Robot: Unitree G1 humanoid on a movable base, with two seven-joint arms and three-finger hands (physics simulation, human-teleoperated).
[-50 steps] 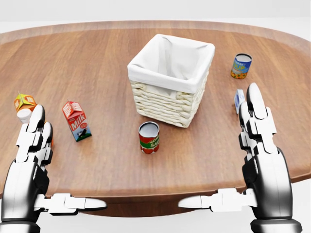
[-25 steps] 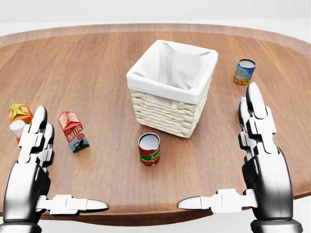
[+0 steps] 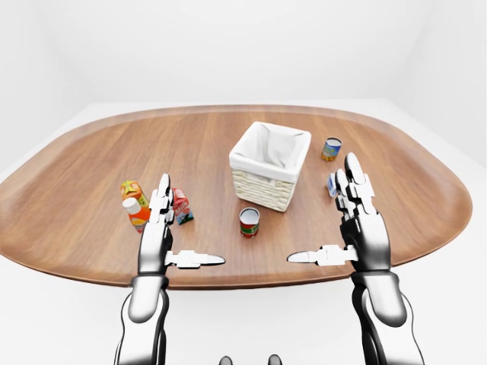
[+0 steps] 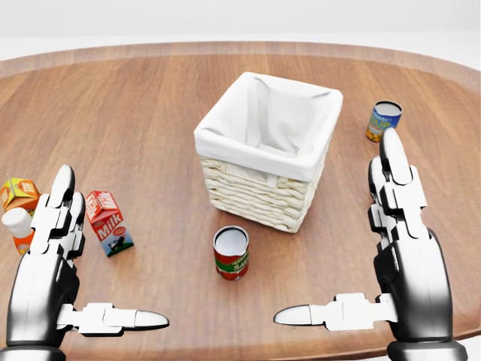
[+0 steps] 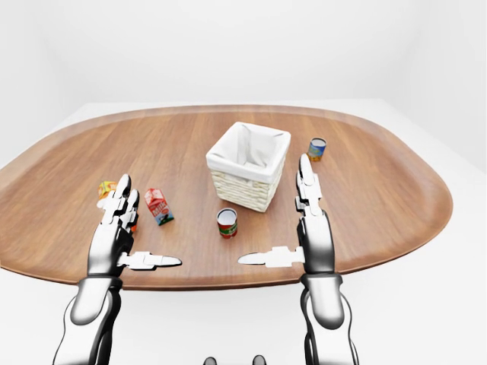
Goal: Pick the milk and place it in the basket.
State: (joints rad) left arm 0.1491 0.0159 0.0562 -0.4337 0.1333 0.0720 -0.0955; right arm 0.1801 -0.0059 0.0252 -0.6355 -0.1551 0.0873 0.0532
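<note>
Both hands hover spread and empty over the table's point(image 4: 150, 105) near edge, the left hand point(image 4: 49, 259) still well short of the upright milk carton point(image 4: 107, 222), the right hand point(image 4: 406, 256) idle, the lined wicker basket point(image 4: 263, 150) mid-table.

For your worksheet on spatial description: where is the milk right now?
In the head view the milk stands on the table at lower left, just right of the left hand, left of the basket.

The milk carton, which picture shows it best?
The head view: the milk carton is biggest there, its label readable, just right of the left hand. The right-eye view shows it small but clear. In the left-eye view the hand partly hides it.
</note>
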